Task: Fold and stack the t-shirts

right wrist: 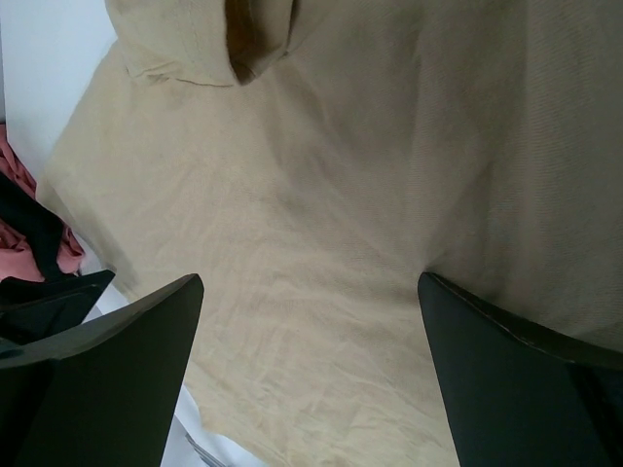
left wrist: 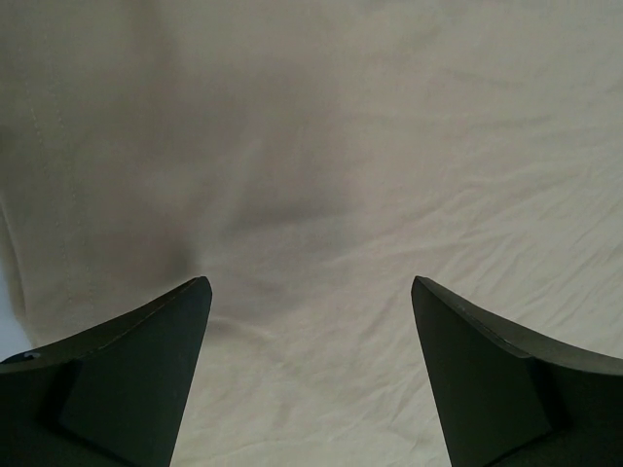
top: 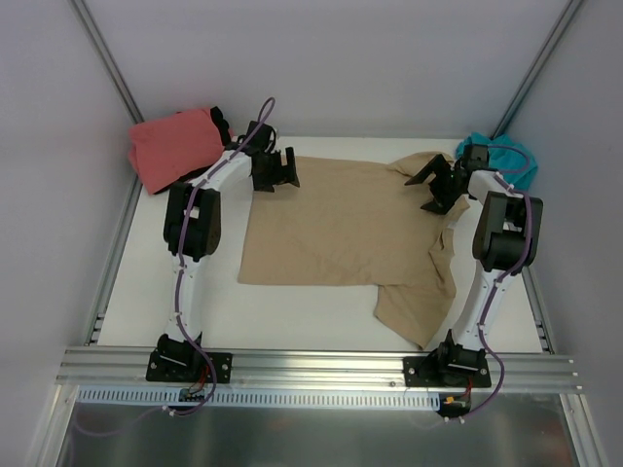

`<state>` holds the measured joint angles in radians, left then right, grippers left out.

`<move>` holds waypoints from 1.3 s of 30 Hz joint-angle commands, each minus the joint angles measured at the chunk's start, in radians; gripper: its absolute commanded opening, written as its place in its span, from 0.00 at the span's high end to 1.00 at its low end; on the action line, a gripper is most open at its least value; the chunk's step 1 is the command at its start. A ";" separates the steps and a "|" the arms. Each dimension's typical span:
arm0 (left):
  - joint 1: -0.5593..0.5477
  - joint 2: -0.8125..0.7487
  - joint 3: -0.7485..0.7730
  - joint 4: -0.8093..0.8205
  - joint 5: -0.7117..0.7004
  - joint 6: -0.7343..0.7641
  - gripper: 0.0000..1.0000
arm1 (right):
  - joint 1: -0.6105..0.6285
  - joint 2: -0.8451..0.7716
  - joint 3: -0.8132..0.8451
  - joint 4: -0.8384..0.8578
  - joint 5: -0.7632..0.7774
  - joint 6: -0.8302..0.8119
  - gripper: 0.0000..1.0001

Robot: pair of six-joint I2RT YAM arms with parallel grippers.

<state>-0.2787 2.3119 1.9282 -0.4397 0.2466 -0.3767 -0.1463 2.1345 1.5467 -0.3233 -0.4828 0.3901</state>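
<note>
Currently the tan t-shirt (top: 331, 229) lies flat at frame centre, long axis left to right. At its upper-left corner the left gripper (top: 280, 173) hovers, jaws spread and empty. At the upper-right corner is the right gripper (top: 435, 187), likewise spread. Each arm is equally near its own corner.

The black t-shirt (top: 221, 125) is mostly hidden by the coral-pink t-shirt (top: 173, 146) and left arm (top: 195, 219).

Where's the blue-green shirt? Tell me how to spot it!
Look at the white table, then go to its far right corner, behind the right arm. The teal t-shirt lies bunched there. It is the only blue-green one; the spread tan t-shirt fills the middle and the coral-pink t-shirt is far left.
</note>
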 commanded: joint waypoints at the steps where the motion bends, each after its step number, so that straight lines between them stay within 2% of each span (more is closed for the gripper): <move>1: 0.004 -0.037 -0.026 -0.048 -0.043 -0.018 0.14 | -0.003 -0.058 -0.036 -0.019 0.030 -0.033 0.01; 17: 0.003 -0.071 -0.130 -0.133 -0.104 -0.036 0.16 | -0.004 -0.085 -0.074 -0.030 0.032 -0.046 0.01; 39: -0.051 -0.287 -0.466 -0.076 -0.135 -0.028 0.18 | -0.015 -0.278 -0.347 -0.007 0.032 -0.086 0.01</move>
<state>-0.3161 2.0621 1.5066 -0.4759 0.1452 -0.4046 -0.1490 1.9076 1.2228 -0.3038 -0.4797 0.3336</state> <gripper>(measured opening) 0.820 0.993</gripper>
